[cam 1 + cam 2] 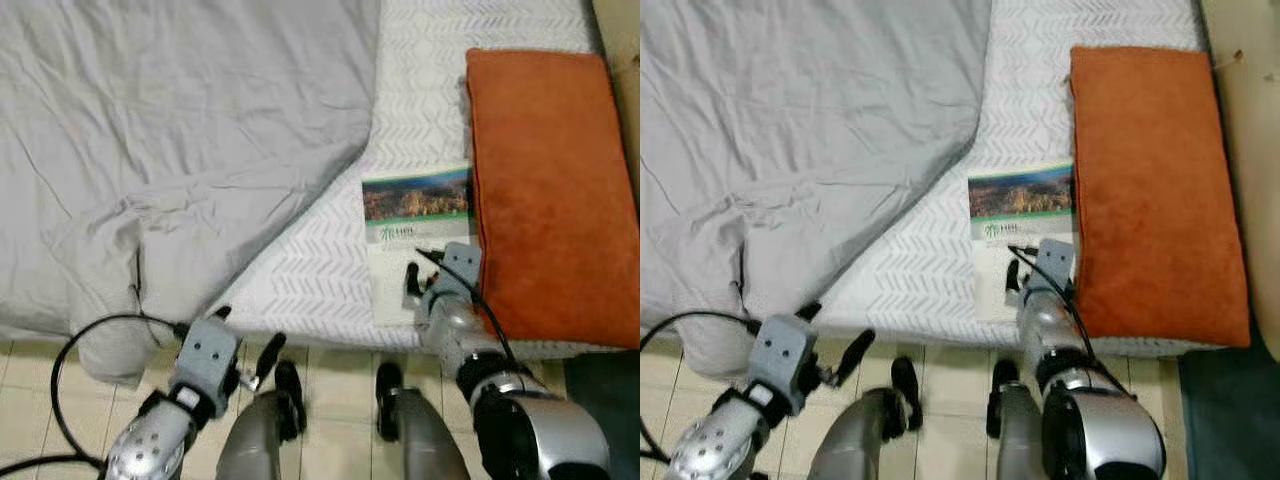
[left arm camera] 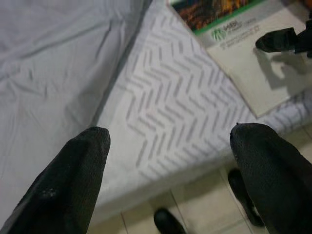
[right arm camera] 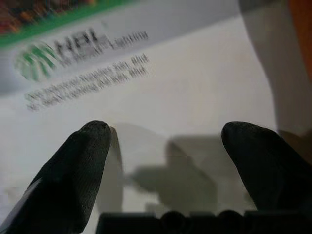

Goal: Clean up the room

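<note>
We note the right wrist view reads blurred green-logo print on the booklet (image 3: 161, 97), which the head views resolve poorly. The right gripper (image 3: 163, 146) hovers directly over the booklet's pale lower page, fingers spread apart, gripping nothing. The booklet (image 1: 415, 240) lies flat on the chevron-patterned mattress (image 1: 310, 270), touching the plush orange pillow (image 1: 550, 190). The left gripper (image 2: 168, 170), fingers apart, is at the bed edge over tiled floor (image 1: 335, 370). A rumpled grey sheet (image 1: 170, 130) covers the mattress's left side.
</note>
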Tool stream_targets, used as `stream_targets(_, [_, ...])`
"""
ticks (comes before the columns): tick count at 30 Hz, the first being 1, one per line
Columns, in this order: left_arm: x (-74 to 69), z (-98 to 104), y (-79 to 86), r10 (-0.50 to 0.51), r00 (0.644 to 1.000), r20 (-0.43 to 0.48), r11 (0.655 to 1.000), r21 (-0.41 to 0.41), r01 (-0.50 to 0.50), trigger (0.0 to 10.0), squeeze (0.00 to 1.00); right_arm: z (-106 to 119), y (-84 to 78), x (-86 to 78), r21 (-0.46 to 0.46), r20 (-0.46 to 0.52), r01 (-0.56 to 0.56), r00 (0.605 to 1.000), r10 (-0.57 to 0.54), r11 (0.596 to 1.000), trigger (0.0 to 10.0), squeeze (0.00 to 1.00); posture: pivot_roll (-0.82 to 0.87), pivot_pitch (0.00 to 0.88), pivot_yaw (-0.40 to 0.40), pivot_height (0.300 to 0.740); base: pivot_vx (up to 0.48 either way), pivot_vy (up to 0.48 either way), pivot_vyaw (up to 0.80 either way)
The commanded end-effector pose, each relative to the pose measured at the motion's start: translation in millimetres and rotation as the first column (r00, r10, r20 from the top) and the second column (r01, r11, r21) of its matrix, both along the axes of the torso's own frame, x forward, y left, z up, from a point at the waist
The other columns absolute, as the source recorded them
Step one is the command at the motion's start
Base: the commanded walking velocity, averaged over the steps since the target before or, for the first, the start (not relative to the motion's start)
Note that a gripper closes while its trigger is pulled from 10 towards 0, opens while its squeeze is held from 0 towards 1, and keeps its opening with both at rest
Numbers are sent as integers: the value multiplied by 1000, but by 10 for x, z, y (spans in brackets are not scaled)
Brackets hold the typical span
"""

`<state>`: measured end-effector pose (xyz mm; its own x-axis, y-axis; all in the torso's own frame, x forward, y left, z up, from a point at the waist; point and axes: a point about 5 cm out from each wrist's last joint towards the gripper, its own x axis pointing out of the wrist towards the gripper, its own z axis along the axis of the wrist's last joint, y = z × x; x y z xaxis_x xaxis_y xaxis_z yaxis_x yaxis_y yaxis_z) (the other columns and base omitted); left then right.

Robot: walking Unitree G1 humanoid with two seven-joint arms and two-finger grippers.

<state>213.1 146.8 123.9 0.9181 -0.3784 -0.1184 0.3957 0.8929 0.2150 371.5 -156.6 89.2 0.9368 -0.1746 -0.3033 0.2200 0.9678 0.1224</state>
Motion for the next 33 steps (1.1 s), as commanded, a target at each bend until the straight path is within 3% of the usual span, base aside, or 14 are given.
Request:
stream_targets(1, [-46,-135,6,7,999,-50,1000,5,-7,10000,0,-109,90,-57,30,-31,-22,999,23,999,10000,0,77,413,53,740,0,0,0])
stream_targets(4, [82,-195,-24,15,999,-32,1000,-3,-15,10000,0,-25,191,-20,73,24,-41,999,39,996,10000,0,55,305,17,740,0,0,0])
stream_targets(7, [138,-245,-34,17,999,-31,1000,0,-17,10000,0,-22,229,-28,81,40,-52,998,49,995,10000,0,52,274,14,740,0,0,0])
stream_targets(10, [299,-333,5,69,997,-32,998,-11,-69,10000,0,-71,331,-105,85,79,-113,991,107,990,10000,0,25,160,2,740,0,0,0])
stream_targets(11, [369,-369,26,97,995,-35,995,-11,-97,10000,0,-92,360,-164,48,109,-149,984,143,988,10000,0,1,104,3,740,0,0,0])
stream_targets(13, [417,-396,36,114,993,-35,993,-11,-114,10000,0,-102,383,-206,22,131,-173,977,168,985,10000,0,1,104,3,740,0,0,0])
stream_targets(14, [501,-427,38,136,990,-39,990,-20,-137,10000,0,-124,326,-333,-48,182,-192,963,198,980,10000,0,-41,42,19,740,0,0,0])
stream_targets(15, [501,-427,38,136,990,-39,990,-20,-137,10000,0,-124,326,-333,-48,182,-192,963,198,980,10000,0,-41,42,19,740,0,0,0])
stream_targets(18, [663,-404,-17,148,989,-13,988,-40,-148,10000,0,-168,150,-711,-221,264,-211,927,266,952,10000,0,-66,16,38,740,0,0,0])
stream_targets(21, [755,-346,-80,136,990,22,989,-53,-135,10000,0,-212,-46,-793,-237,261,-157,940,218,959,10000,0,-91,0,58,740,0,0,0])
stream_targets(24, [755,-346,-80,136,990,22,989,-53,-135,10000,0,-212,-46,-793,-237,261,-157,940,218,959,10000,0,-91,0,58,740,0,0,0])
stream_targets(26, [805,-278,-83,165,985,44,981,-108,-159,10000,0,-175,-309,-916,-243,280,-87,947,156,966,10000,0,-114,0,76,740,0,0,0])
stream_targets(28, [801,-264,-51,195,980,36,969,-159,-187,10000,0,-160,-407,-988,-256,283,-68,948,142,964,10000,0,-117,0,81,740,0,0,0])
stream_targets(33, [807,-276,-10,239,971,20,949,-216,-229,10000,0,-170,-484,-1061,-263,265,-46,957,118,964,10000,0,-112,0,90,740,0,0,0])
